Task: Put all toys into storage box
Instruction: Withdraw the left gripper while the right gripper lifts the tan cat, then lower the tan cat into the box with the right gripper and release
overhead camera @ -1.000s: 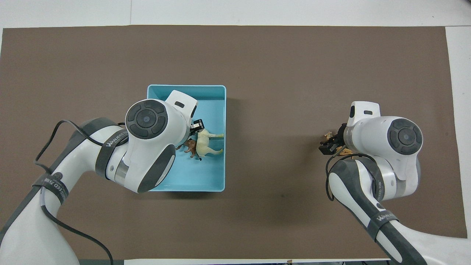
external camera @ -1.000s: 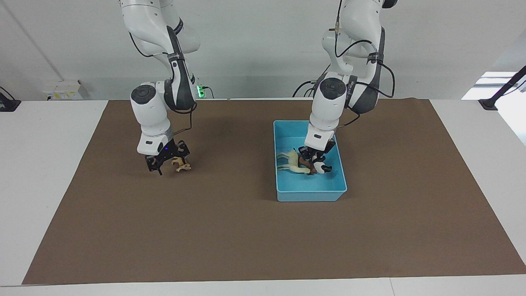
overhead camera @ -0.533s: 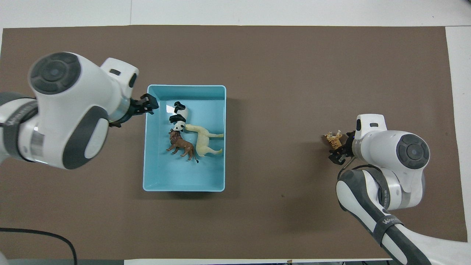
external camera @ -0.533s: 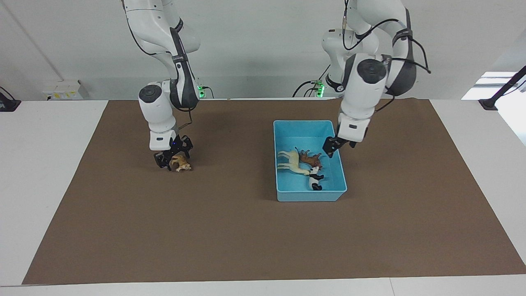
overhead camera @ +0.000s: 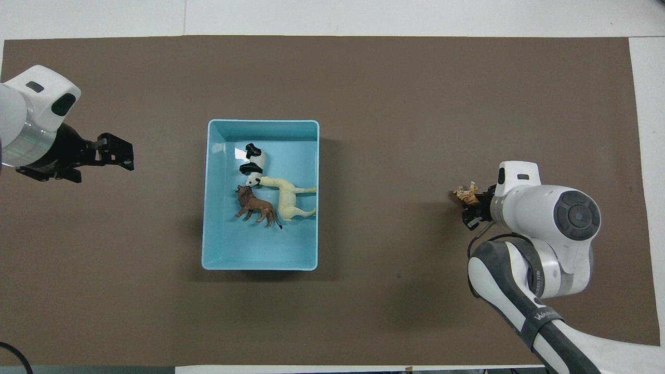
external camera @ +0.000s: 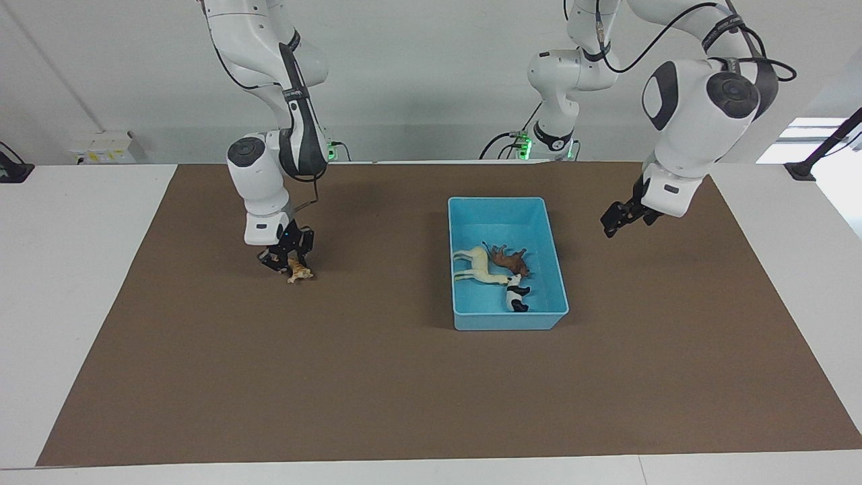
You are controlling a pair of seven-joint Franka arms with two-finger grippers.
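With the right gripper [external camera: 288,264] seemingly pinching the tiger [external camera: 297,271] toward the surface's [external camera: 377,377] right-arm edge, lift straight before crossing to the storage box [external camera: 465,318] (left gripper [external camera: 618,218] waits, fingers open).

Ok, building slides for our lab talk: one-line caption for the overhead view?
Right gripper at the tiger; horse, brown animal, panda in the storage box.

The white desk [external camera: 81,269] carries a broad brown paper mat [external camera: 377,377]. On it sits the light-blue rectangular plastic bin [external camera: 510,320], with the small orange striped tiger figurine [external camera: 297,271] on its right-arm side.
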